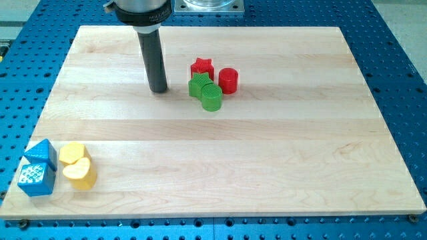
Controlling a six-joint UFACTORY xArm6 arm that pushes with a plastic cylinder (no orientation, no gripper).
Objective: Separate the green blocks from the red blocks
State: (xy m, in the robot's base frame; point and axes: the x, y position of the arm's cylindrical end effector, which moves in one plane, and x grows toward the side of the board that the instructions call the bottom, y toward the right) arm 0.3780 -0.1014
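A red star block (pixel 201 68) and a red cylinder (pixel 228 80) sit near the board's upper middle. A green star block (pixel 199 85) lies just below the red star and touches it. A green cylinder (pixel 211 97) touches the green star at its lower right. The four blocks form one tight cluster. My tip (pixel 159 89) stands on the board to the left of the cluster, a short gap from the green star.
At the board's lower left corner are a blue block (pixel 38 169), a yellow hexagon block and a yellow heart block (pixel 79 175). The wooden board (pixel 267 160) lies on a blue perforated table (pixel 400 67).
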